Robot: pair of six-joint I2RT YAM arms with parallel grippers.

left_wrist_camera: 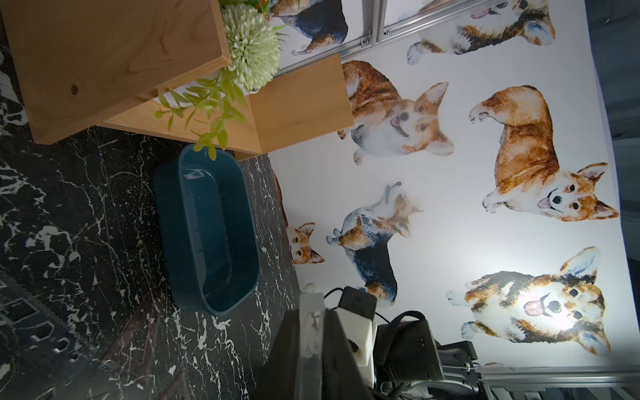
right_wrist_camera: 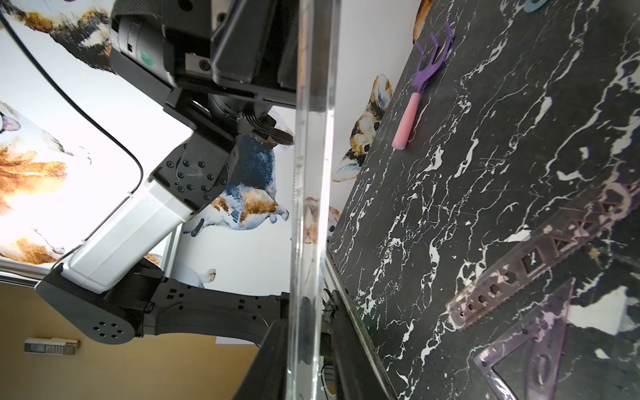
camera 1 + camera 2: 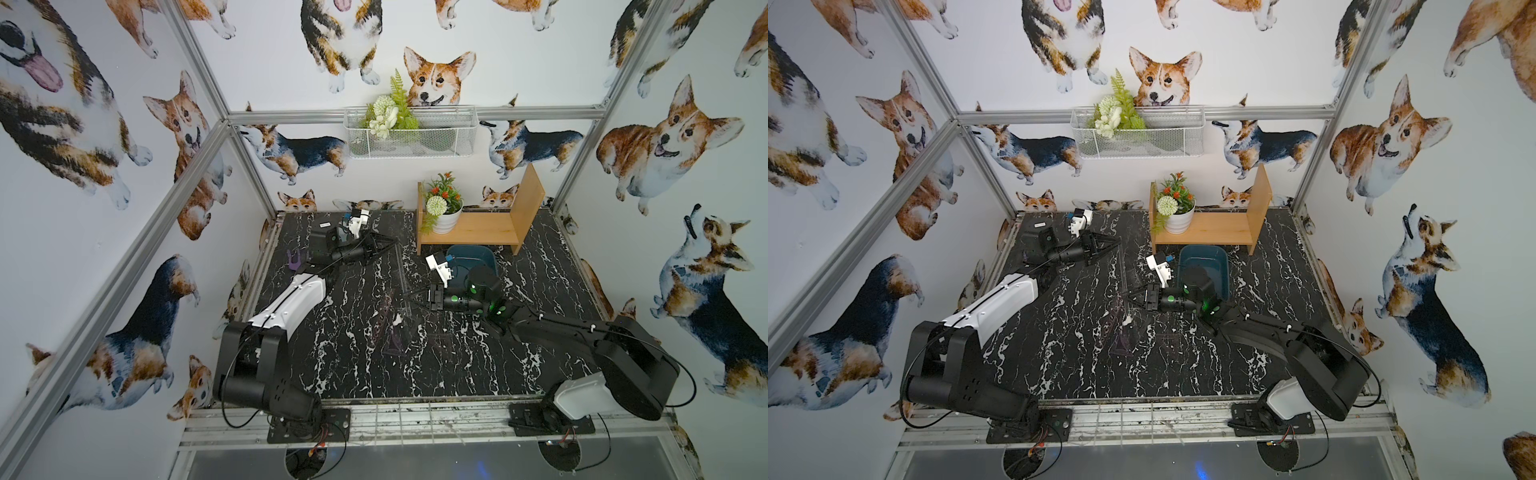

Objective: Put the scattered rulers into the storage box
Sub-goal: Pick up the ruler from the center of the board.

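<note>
You had nothing in the storage box yet. Your left gripper pinched one end of the long clear ruler. The right gripper straddled the other end, though I couldn't tell if it gripped, and the purple set squares lay on the tabletop.

place: robot test cell; cues: aluminium frame; corgi backdrop

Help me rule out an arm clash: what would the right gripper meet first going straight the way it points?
Likely the left arm's white forearm, across the table from the right gripper; height is unclear, so it might miss.
</note>
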